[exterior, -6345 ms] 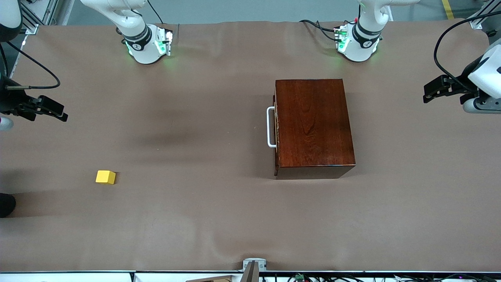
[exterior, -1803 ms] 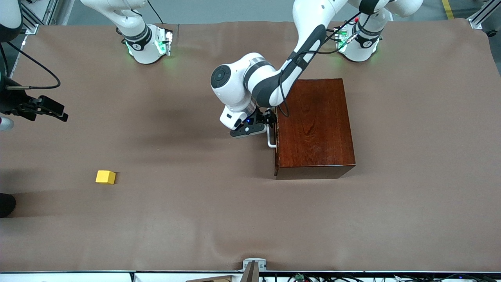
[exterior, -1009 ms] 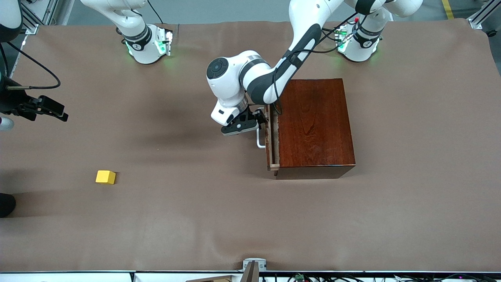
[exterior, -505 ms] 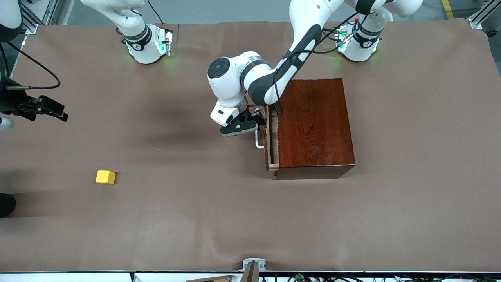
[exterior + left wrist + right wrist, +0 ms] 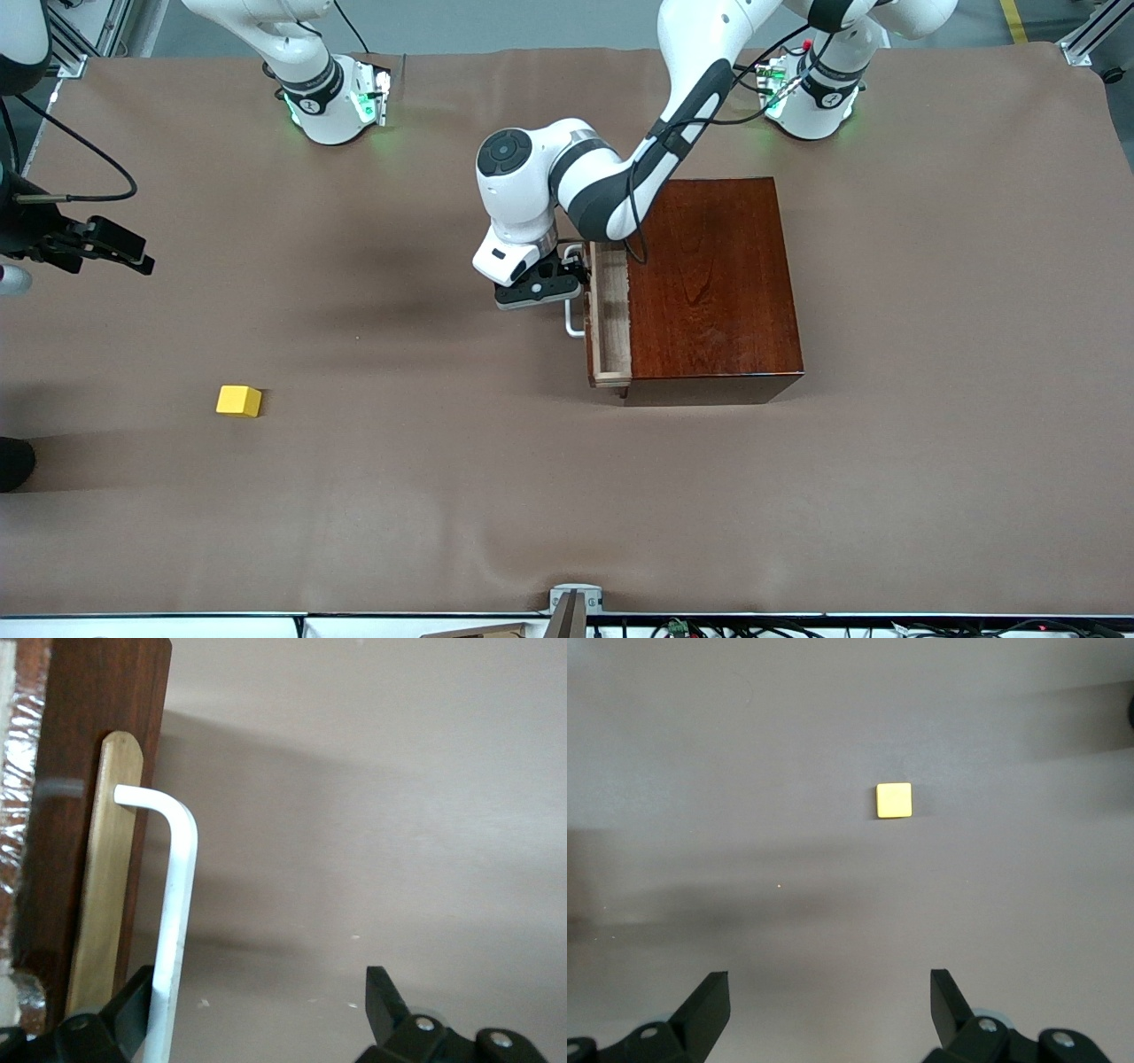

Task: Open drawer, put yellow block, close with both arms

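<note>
Left gripper (image 5: 551, 282), fingers apart, seemingly hooks the white handle (image 5: 174, 904) of the part-open drawer (image 5: 608, 319); right gripper (image 5: 824, 1010) waits open above the yellow block (image 5: 893, 800) near the table's (image 5: 443, 496) right-arm end

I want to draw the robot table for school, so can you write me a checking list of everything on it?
Surface: brown table cover, slightly wrinkled, nothing spilled.
Job's things: drawer partly pulled out of the dark wooden box, nothing seen in the part that shows; yellow block lying on the cover toward the right arm's end, not in the drawer.
Clutter: a black rounded object at the table's edge, at the right arm's end.
Grippers: left gripper open, one finger hooked against the white handle; right gripper open, holding nothing, hanging over the right arm's end of the table.
Cables: black cables by the left arm's base.
Surroundings: metal frame rail at a corner.
</note>
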{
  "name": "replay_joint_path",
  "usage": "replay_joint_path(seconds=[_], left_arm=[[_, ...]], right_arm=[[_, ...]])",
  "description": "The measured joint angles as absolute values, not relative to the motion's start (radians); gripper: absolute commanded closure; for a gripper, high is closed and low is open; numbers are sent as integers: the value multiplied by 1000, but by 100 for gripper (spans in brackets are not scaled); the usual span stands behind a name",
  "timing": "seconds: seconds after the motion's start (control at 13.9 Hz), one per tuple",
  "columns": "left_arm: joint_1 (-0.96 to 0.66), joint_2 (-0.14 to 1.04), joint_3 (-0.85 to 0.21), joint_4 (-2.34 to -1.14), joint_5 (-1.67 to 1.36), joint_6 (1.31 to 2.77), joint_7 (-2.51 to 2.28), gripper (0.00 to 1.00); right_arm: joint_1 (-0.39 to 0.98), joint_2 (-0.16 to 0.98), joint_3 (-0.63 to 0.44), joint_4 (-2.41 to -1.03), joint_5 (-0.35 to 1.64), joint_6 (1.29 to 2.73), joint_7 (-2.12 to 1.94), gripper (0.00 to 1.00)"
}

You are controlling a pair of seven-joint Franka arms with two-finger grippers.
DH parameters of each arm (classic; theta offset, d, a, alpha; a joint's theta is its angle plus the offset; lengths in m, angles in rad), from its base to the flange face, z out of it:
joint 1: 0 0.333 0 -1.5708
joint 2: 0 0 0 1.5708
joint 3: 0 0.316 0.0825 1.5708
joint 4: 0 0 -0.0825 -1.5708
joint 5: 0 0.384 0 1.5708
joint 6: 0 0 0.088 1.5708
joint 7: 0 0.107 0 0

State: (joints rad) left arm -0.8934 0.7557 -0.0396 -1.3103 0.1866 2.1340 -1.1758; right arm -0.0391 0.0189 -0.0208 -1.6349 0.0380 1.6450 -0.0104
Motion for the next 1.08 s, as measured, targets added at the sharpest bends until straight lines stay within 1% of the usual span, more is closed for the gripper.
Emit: replay_joint_path(seconds=[0.14, 0.36, 0.65, 0.79, 1.08], left_arm=[[-897, 763, -54, -1299, 137, 2226, -1176, 0], [-901, 772, -60, -1294, 126, 2261, -1176, 0], [-901, 772, -62, -1289, 126, 2262, -1176, 0], [-902, 769, -65, -1277, 126, 2240, -1176, 0], [-903, 728, -69, -1254, 126, 2197, -1176, 0]], right_arm=[[-39, 19, -21, -1635, 38, 1645, -10, 0], [-39, 19, -21, -1635, 38, 1645, -10, 0], [-39, 19, -21, -1635, 38, 1645, -10, 0], [-39, 19, -21, -1635, 38, 1645, -10, 0], [-39, 19, -21, -1636, 38, 1645, -10, 0]])
